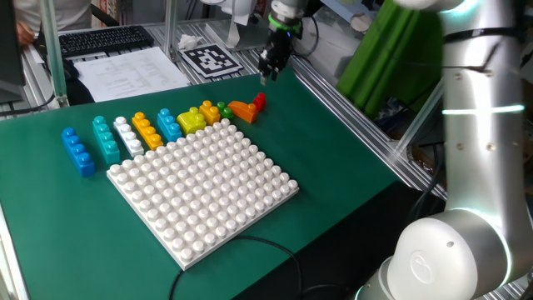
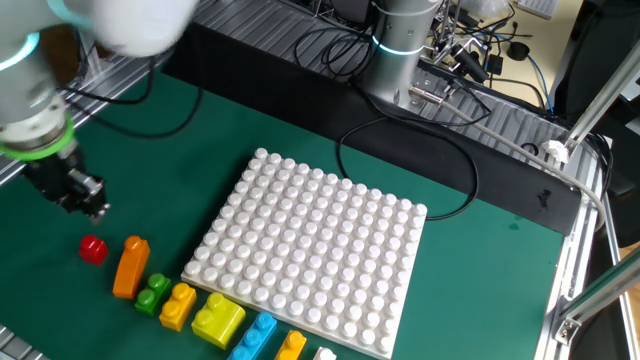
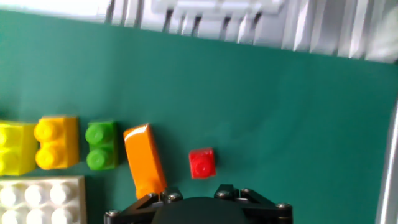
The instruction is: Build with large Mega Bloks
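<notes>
Hand view: gripper (image 1: 268,77) hangs empty above red brick (image 3: 202,163), jaws' gap unreadable; brick sits on the mat just beside orange brick (image 3: 145,160); likely light, rigid, glossy-slick; pinch its flat opposite sides.

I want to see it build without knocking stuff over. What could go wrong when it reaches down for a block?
1. The small red plastic block lies close beside the smooth orange slanted block. The tool hovers above them with nothing in it, so coming down it might bump the orange one.
2. The red block is tiny, so the tool might pinch it badly and drop it.
3. The green two-stud block sits just past the orange block, so one nudge could push both out of line.
</notes>
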Tool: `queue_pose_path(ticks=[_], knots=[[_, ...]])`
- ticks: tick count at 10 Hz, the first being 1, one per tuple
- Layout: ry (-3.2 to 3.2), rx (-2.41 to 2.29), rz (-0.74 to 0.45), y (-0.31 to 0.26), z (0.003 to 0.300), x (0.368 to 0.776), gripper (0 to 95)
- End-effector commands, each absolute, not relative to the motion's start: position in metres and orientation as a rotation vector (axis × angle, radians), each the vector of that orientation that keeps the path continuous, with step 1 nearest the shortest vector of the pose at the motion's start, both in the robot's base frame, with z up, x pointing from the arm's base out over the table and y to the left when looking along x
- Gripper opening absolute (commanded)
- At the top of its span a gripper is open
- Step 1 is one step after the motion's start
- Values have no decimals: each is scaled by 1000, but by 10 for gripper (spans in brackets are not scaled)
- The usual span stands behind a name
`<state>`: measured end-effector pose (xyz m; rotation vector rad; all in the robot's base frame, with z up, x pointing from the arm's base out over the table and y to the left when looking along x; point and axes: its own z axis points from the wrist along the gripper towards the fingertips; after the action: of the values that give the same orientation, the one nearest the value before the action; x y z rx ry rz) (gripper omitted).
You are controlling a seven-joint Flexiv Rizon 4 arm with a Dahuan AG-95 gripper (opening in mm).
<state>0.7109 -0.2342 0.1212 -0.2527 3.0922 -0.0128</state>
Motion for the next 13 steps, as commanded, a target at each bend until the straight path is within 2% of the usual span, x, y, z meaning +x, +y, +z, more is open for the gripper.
queue_pose_path(ticks=[1, 11, 13], knots=[[3094, -257, 7, -235, 122, 716, 380], [3083, -283, -8, -235, 121, 716, 380], [3079, -303, -11, -232, 109, 721, 380]])
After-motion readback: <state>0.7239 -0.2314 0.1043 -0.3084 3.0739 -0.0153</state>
